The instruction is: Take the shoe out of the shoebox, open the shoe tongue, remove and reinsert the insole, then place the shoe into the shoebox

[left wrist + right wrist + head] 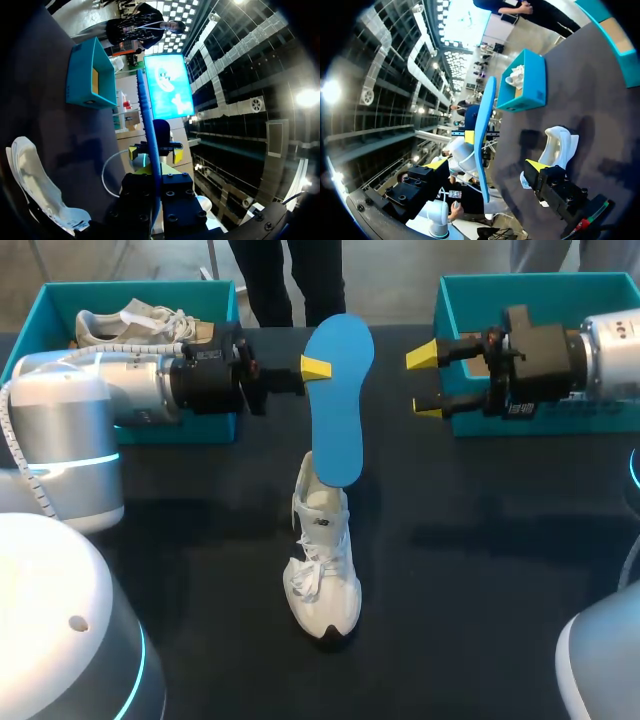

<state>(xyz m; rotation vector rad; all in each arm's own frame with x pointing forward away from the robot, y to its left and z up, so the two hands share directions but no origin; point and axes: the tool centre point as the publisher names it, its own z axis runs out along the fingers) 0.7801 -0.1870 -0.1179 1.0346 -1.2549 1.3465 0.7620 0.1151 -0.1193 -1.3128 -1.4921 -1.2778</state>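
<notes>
My left gripper (317, 368) clamps the one blue insole (337, 390) above the white shoe (322, 560) on the table (480, 540). My right gripper (424, 382) hangs open nearby. There are two shoeboxes: the left shoebox (175, 430) holds a second shoe (130, 325), and the right shoebox (540, 285) is mostly hidden inside.

Plain black table (500, 570)
</notes>
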